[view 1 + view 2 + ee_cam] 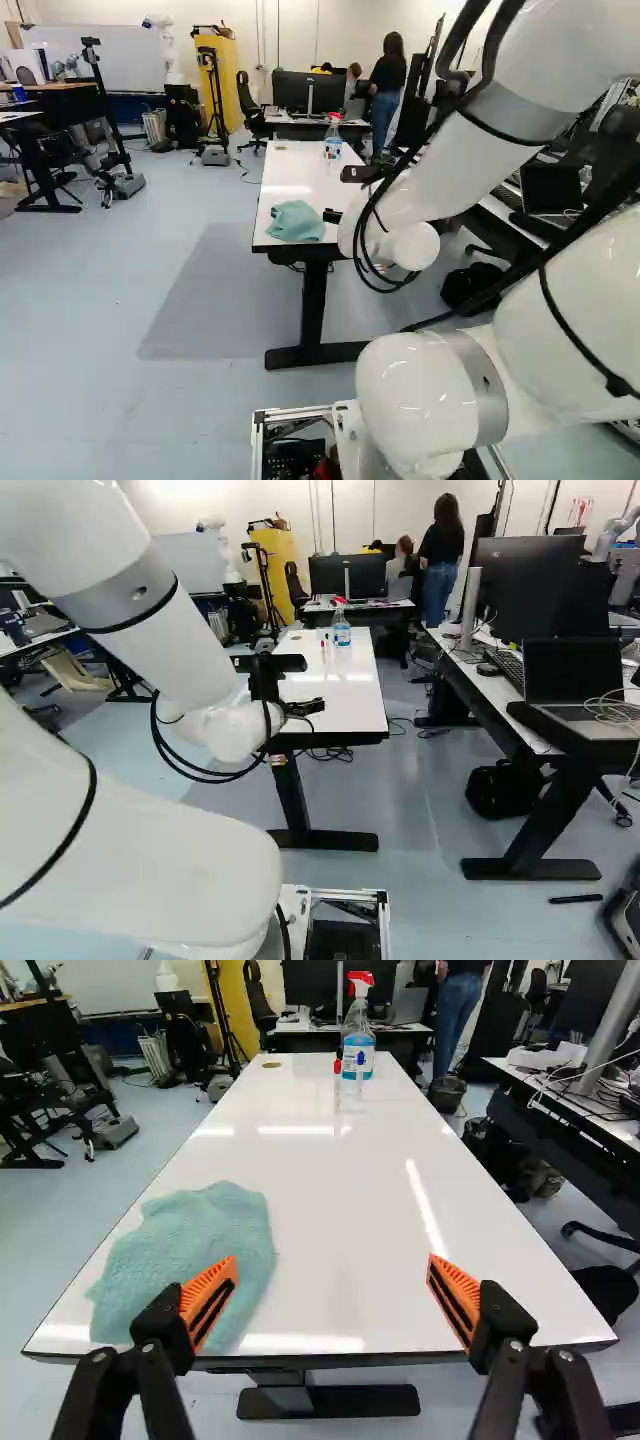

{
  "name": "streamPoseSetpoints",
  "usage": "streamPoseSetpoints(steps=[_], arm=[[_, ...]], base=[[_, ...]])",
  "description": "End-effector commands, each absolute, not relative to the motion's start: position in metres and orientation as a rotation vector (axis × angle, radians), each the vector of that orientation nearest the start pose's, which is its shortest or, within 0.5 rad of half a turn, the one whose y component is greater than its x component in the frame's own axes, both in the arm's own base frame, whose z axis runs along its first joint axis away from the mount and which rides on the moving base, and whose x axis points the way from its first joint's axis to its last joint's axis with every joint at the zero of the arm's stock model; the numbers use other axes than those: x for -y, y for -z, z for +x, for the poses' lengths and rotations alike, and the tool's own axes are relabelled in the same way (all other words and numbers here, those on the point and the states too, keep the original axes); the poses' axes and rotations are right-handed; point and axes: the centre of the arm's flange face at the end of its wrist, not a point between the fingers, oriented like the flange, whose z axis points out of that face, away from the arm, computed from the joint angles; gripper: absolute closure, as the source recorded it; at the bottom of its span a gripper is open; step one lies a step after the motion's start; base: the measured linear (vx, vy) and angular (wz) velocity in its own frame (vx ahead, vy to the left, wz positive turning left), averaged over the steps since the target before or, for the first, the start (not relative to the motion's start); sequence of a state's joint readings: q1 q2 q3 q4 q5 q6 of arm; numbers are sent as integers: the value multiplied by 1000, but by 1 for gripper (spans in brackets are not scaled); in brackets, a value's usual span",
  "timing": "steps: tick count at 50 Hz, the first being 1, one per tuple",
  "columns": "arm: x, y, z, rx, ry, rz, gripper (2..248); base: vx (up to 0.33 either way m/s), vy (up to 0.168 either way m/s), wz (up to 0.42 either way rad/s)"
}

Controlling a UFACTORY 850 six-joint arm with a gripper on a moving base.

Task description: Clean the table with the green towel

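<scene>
Claw (pixel 333 1268) spread wide, nothing gripped; towel (pixel 205 1235), seen ahead and to its left, judged light, limp, best pinched at the bunched middle.

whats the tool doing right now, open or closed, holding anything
Tool: open, fingers wide apart, holding nothing; the green towel lies on the table, not gripped.

The pale green towel (pixel 190 1250) lies unheld, loosely spread and softly rumpled, its weave finely textured. With twelve o'clock at the far end of the glossy white, dark-edged table (pixel 340 1180), it rests flat-side down on the top at seven o'clock, near the corner.
</scene>
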State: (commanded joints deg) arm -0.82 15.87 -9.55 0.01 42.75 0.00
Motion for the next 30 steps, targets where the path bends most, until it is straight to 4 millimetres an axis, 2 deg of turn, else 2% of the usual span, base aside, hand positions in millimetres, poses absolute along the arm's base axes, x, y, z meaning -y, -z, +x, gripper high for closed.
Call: streamPoseSetpoints(steps=[30], arm=[[1, -368, 274, -3, 1817, -2565, 3]], base=[[0, 0, 0]])
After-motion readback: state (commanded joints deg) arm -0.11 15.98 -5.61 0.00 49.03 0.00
